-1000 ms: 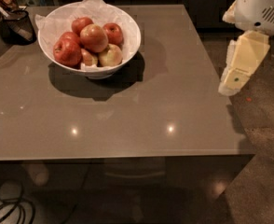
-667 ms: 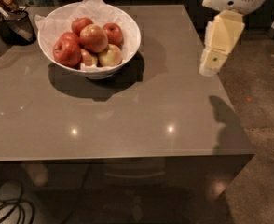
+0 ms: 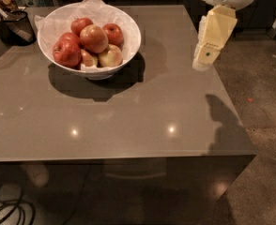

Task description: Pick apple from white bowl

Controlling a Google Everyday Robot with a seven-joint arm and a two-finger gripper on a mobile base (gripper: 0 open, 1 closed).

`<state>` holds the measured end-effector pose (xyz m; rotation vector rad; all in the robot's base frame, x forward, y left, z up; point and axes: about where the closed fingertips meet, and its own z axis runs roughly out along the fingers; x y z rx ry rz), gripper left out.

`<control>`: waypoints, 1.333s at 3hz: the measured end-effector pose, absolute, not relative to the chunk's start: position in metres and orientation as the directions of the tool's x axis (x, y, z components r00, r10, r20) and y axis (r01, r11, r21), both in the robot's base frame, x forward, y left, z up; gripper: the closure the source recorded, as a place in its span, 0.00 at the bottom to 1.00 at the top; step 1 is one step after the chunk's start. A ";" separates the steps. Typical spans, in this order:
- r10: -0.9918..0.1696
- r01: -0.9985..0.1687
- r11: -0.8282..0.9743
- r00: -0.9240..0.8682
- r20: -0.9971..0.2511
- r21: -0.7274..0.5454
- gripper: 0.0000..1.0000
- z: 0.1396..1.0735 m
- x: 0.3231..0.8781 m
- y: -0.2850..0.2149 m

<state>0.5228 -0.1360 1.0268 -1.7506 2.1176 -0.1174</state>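
Nearest is the shiny grey table (image 3: 128, 125). Farther back on the right, the gripper (image 3: 202, 63) hangs in the air over the table's right edge and points down. It holds nothing, and whether it is spread or closed up does not show. Farther back on the left sits the white bowl (image 3: 134, 43), well apart from the gripper. The apple (image 3: 94, 38) lies on top in the bowl, among smaller red apples (image 3: 66, 53). I think the job has hardly begun — reaching over, grabbing and lifting are all left to do.
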 end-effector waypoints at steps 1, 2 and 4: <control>-0.961 -0.932 0.190 -0.112 -0.253 -0.309 0.00 1.030 0.552 -0.109; -0.970 -0.938 0.122 -0.043 -0.241 -0.324 0.00 1.040 0.586 -0.070; -0.963 -0.920 0.119 -0.015 -0.271 -0.374 0.00 1.050 0.600 -0.053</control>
